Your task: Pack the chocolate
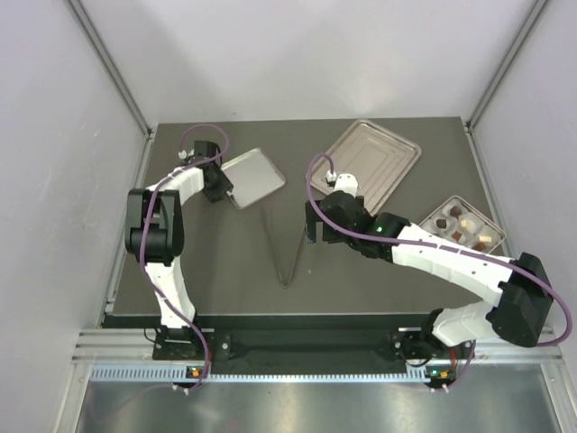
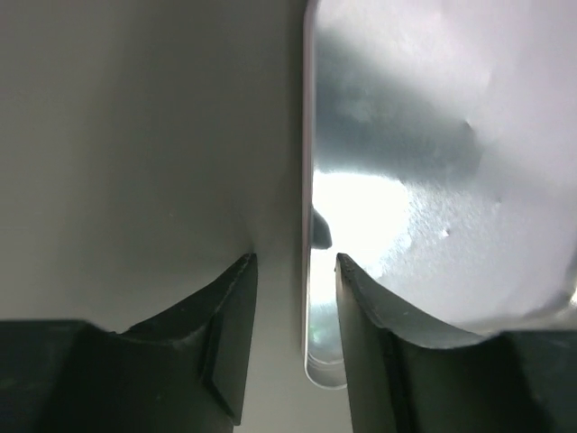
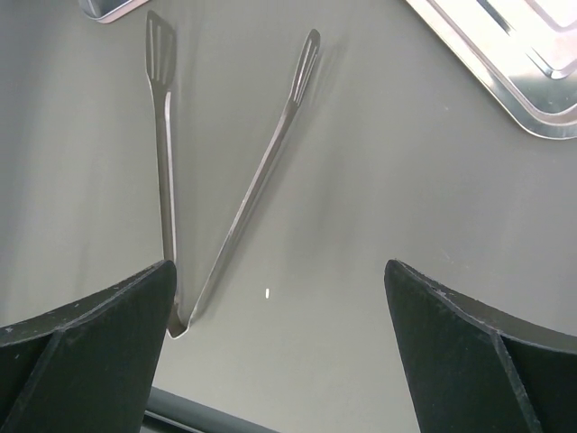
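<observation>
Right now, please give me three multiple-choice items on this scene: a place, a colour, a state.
1. Where on the table is the chocolate? A. left edge B. near edge C. right edge, in a divided tray
2. What colour are the arm cables? A. green B. purple C. orange
3. How are the right fingers? A. open, over the tongs B. shut on them C. shut on a chocolate piece
Key: C, pieces sit in its compartments; B, purple loops on both arms; A, wide apart, tongs lying untouched below.

Small tray [image 2: 433, 135] gleaming, glossy polished metal. Tongs [image 3: 243, 194] shining, smooth metal. Table [image 3: 379, 198] showing matt, even grey. Large tray [image 1: 371, 161] glinting, silvery metal.
</observation>
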`<control>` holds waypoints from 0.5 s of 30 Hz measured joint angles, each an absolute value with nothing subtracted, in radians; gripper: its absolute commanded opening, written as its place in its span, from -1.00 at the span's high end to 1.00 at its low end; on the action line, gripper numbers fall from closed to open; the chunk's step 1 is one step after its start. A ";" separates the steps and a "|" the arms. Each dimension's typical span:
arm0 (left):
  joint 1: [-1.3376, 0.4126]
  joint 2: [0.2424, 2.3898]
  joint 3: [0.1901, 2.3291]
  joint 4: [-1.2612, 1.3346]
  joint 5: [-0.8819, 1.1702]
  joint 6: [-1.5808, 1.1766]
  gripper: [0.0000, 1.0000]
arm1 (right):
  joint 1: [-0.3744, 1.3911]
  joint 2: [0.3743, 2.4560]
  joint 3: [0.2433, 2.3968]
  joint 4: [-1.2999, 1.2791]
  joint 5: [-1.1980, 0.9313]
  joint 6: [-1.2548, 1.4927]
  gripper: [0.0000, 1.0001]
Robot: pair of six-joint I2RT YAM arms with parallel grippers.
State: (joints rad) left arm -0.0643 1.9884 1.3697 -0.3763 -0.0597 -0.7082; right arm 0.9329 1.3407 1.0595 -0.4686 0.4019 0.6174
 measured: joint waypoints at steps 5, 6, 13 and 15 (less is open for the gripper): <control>-0.067 2.014 1.408 -0.413 -0.105 -0.688 0.45 | 0.931 1.341 1.060 -0.463 0.402 0.611 -0.95; -0.067 2.018 1.411 -0.416 -0.109 -0.682 0.51 | 0.931 1.341 1.060 -0.463 0.402 0.611 -0.95; -0.069 2.021 1.424 -0.454 -0.118 -0.654 0.90 | 0.916 1.341 1.061 -0.459 0.380 0.604 -0.95; -0.069 2.021 1.430 -0.472 -0.122 -0.647 1.00 | 0.906 1.341 1.063 -0.455 0.355 0.596 -0.93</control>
